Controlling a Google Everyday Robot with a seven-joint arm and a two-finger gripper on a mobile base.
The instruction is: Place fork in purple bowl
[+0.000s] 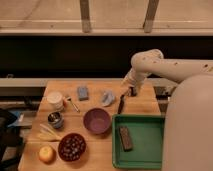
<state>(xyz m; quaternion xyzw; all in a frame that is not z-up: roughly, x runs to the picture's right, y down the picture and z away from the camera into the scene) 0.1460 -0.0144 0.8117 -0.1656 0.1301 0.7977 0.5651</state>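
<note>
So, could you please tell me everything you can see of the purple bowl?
The purple bowl is round, matte and plain, with a smooth, empty inside. It stands upright on the wooden table, near its middle, just left of the green tray in the picture. Only the table seems to touch it. The gripper hangs apart, over the table's far side by a black utensil.

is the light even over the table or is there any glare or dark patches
camera view: warm, dim, fairly even light on the table, no glare; the purple bowl is darker inside; the fork reads pale against the wood; the gripper hangs over the black utensil, before a near-black band.
</note>
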